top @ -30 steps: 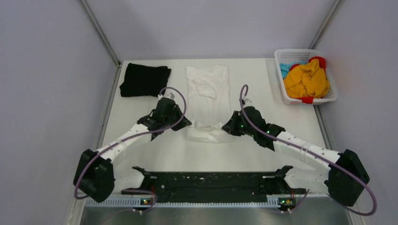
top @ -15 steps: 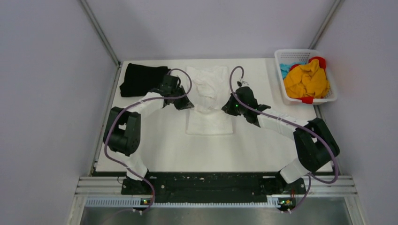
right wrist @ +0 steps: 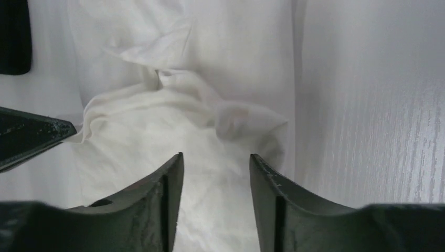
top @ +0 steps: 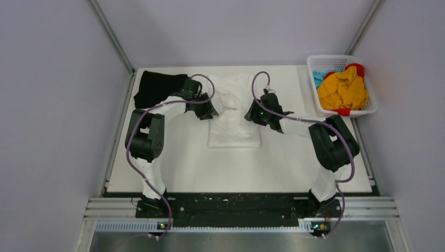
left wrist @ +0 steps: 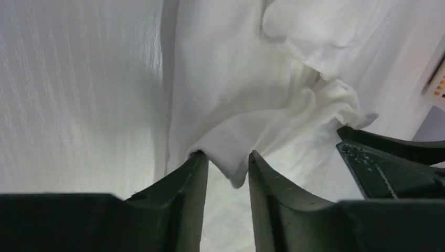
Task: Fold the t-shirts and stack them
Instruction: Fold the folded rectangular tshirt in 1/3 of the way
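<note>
The white t-shirt point(top: 233, 123) lies folded over itself in the middle of the table, its far half rumpled. A folded black t-shirt point(top: 155, 89) rests at the far left. My left gripper point(top: 207, 112) hovers over the white shirt's left edge, jaws apart; in the left wrist view point(left wrist: 227, 155) a loose corner of white cloth point(left wrist: 231, 163) hangs between the tips without being pinched. Over the shirt's right edge my right gripper point(top: 251, 114) is open, and the right wrist view point(right wrist: 216, 155) shows only crumpled white cloth point(right wrist: 157, 136) lying below the gap.
A white lattice basket point(top: 336, 58) with yellow, red and blue cloth stands at the far right corner. Grey walls and metal posts close in the table on three sides. Both arms reach far out over the table.
Both arms carried the white shirt's near hem toward the far end, folding it in half. Both grippers, shut on the cloth before, have now opened and let it go.
</note>
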`<act>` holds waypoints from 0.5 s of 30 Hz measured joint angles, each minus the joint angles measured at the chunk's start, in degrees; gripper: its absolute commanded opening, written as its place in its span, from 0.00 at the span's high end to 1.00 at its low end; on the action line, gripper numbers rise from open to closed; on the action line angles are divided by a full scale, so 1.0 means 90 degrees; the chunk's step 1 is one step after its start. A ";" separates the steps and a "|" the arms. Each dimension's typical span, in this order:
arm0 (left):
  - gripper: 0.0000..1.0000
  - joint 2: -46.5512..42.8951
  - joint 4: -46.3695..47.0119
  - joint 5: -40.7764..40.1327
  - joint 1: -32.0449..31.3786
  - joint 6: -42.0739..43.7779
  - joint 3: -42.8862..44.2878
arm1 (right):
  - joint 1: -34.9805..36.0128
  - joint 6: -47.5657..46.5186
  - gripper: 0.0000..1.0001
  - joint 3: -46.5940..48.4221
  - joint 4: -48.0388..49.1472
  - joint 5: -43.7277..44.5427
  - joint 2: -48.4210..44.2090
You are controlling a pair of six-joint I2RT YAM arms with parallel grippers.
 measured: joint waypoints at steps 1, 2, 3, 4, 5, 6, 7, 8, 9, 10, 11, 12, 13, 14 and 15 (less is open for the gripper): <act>0.47 0.0061 -0.0027 0.0005 0.0000 0.0029 0.0061 | -0.0010 0.0041 0.40 0.0022 0.0027 -0.0012 0.0058; 0.41 0.0107 -0.0058 0.0002 0.0002 0.0022 0.0117 | -0.0027 0.0029 0.38 0.0051 0.0068 -0.0022 0.0117; 0.36 0.0126 -0.0085 0.0000 0.0002 0.0036 0.0148 | -0.0032 0.0041 0.35 0.0078 0.0112 -0.0039 0.0158; 0.30 0.0131 -0.0109 0.0000 0.0005 0.0051 0.0163 | -0.0034 0.0044 0.34 0.0121 0.0126 -0.0053 0.0192; 0.20 0.0131 -0.0134 -0.0007 0.0007 0.0056 0.0177 | -0.0034 0.0056 0.32 0.0158 0.0160 -0.0073 0.0214; 0.15 0.0129 -0.0158 -0.0024 0.0007 0.0058 0.0204 | -0.0034 0.0073 0.30 0.0192 0.0194 -0.0092 0.0223; 0.13 0.0129 -0.0175 -0.0039 0.0007 0.0083 0.0221 | -0.0034 0.0073 0.28 0.0204 0.0202 -0.0100 0.0223; 0.09 0.0124 -0.0192 -0.0068 0.0007 0.0085 0.0231 | -0.0034 0.0083 0.23 0.0233 0.0248 -0.0109 0.0223; 0.06 0.0100 -0.0206 -0.0104 0.0007 0.0087 0.0231 | -0.0034 0.0087 0.21 0.0243 0.0257 -0.0119 0.0221; 0.03 0.0066 -0.0243 -0.0153 0.0007 0.0090 0.0228 | -0.0034 0.0090 0.18 0.0243 0.0265 -0.0124 0.0216; 0.01 -0.0007 -0.0260 -0.0226 0.0007 0.0095 0.0194 | -0.0034 0.0087 0.12 0.0238 0.0240 -0.0129 0.0194; 0.01 -0.0100 -0.0272 -0.0270 0.0007 0.0109 0.0138 | -0.0034 0.0085 0.11 0.0206 0.0243 -0.0129 0.0143; 0.01 -0.0270 -0.0245 -0.0323 0.0007 0.0114 -0.0002 | -0.0034 0.0087 0.10 0.0146 0.0231 -0.0138 0.0053; 0.01 -0.0457 -0.0250 -0.0367 0.0007 0.0112 -0.0160 | -0.0034 0.0073 0.10 0.0019 0.0228 -0.0143 -0.0102; 0.01 -0.0724 -0.0233 -0.0413 0.0007 0.0119 -0.0403 | -0.0034 0.0068 0.09 -0.0124 0.0204 -0.0151 -0.0287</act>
